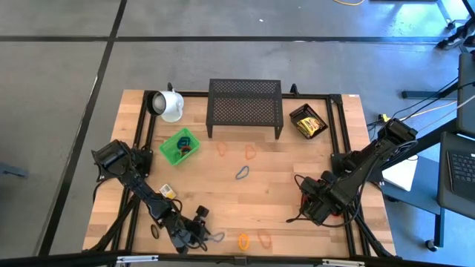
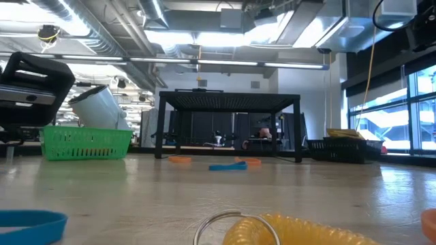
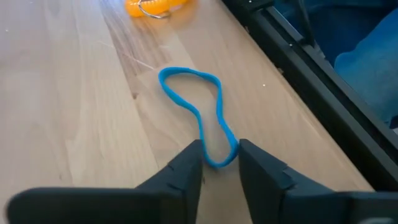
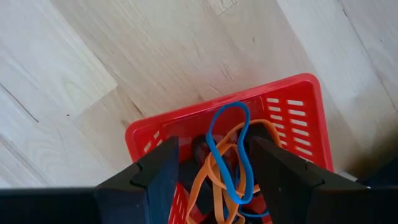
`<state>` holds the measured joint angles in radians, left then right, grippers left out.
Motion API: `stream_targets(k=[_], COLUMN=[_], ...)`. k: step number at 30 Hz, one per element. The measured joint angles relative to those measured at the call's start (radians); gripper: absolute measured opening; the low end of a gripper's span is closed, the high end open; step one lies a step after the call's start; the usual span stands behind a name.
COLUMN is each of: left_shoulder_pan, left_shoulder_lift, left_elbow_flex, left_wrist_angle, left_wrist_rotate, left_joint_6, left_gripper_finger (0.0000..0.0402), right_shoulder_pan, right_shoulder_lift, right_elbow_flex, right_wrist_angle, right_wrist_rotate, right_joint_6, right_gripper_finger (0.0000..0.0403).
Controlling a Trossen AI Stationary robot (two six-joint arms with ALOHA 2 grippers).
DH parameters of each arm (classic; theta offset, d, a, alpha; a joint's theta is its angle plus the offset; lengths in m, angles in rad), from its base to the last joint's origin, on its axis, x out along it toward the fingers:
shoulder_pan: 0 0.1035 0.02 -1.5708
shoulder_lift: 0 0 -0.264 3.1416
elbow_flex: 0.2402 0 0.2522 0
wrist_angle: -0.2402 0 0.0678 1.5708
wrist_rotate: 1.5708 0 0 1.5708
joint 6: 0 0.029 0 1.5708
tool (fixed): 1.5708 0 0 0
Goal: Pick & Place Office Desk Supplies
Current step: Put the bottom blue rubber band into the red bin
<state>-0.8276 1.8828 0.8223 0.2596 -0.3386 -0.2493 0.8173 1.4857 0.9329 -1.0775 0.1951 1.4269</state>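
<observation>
Left gripper (image 3: 219, 163): mine, low over the near edge of the table (image 1: 282, 193), fingers parted narrowly around the near end of a blue loop (image 3: 198, 106); nothing gripped yet.
Blue loop: flat on the wood, apart from the yellow coil (image 3: 157, 6) beyond it.
Step in hand: closing on the loop, by my judgement.
Method: fingertips must reach the wood so the thin band cannot slip under; close fully, then lift straight.
Right gripper (image 4: 211, 163): mine, part open over the red basket (image 4: 298, 99) at the right, empty; loops lie inside.
Other supplies: orange loops (image 1: 250, 152) mid-table; yellow box (image 1: 168, 191) near my left arm.
</observation>
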Motion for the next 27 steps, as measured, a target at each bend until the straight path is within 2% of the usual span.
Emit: stream_targets(k=[8,14,17,20,27], left_shoulder_pan=[0.001,0.004,0.012,0.033,0.115], left_shoulder_lift=[0.0,0.001,-0.001,-0.001,-0.002], left_elbow_flex=[-0.001,-0.004,-0.004,-0.004,-0.003], left_wrist_angle=[0.0,0.021,0.113,0.208,0.381], left_wrist_rotate=[-0.016,-0.086,-0.162,-0.193,-0.194], left_joint_6=[-0.002,-0.025,-0.025,-0.025,0.009], left_gripper_finger=[0.0008,0.0003,0.0003,0.0003,0.0003], right_shoulder_pan=[0.0,0.0,0.0,0.0,0.0], right_shoulder_lift=[0.0,0.0,0.0,0.0,0.0], right_elbow_flex=[0.0,0.0,0.0,0.0,0.0], right_wrist_angle=[0.0,0.0,0.02,0.073,0.203], right_wrist_rotate=[0.0,0.0,0.0,0.002,0.136], right_joint_6=[0.0,0.0,0.0,-0.002,-0.114], right_gripper_finger=[0.0201,0.0201,0.0201,0.0201,0.0201])
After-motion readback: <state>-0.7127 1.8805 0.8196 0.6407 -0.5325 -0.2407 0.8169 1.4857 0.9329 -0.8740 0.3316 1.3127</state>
